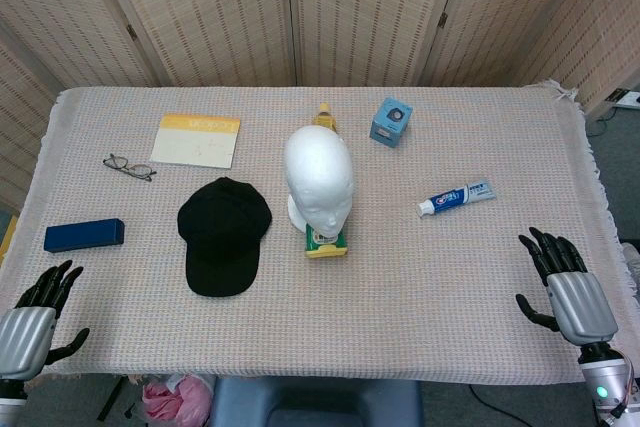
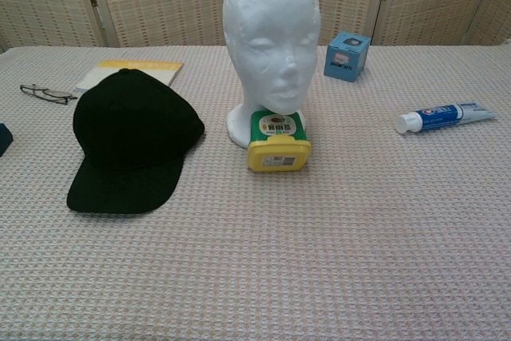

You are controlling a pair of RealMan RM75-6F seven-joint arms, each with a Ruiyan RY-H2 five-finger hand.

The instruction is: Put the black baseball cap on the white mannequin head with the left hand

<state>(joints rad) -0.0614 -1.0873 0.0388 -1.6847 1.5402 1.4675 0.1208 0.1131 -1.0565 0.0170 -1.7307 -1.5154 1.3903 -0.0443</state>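
The black baseball cap [image 1: 223,234] [image 2: 132,139] lies flat on the cloth, brim toward me, just left of the white mannequin head [image 1: 319,178] [image 2: 271,44]. The head stands upright at the table's middle, facing me, bare on top. My left hand [image 1: 35,314] hovers over the near left corner, fingers spread, holding nothing, well away from the cap. My right hand [image 1: 564,281] hovers over the near right edge, fingers apart and empty. Neither hand shows in the chest view.
A yellow-lidded container [image 1: 326,242] [image 2: 278,141] sits right in front of the head's base. Glasses [image 1: 129,166], a yellow-white booklet [image 1: 197,139] and a blue case [image 1: 84,235] lie to the left. A blue box [image 1: 391,121] and a toothpaste tube [image 1: 456,198] lie to the right.
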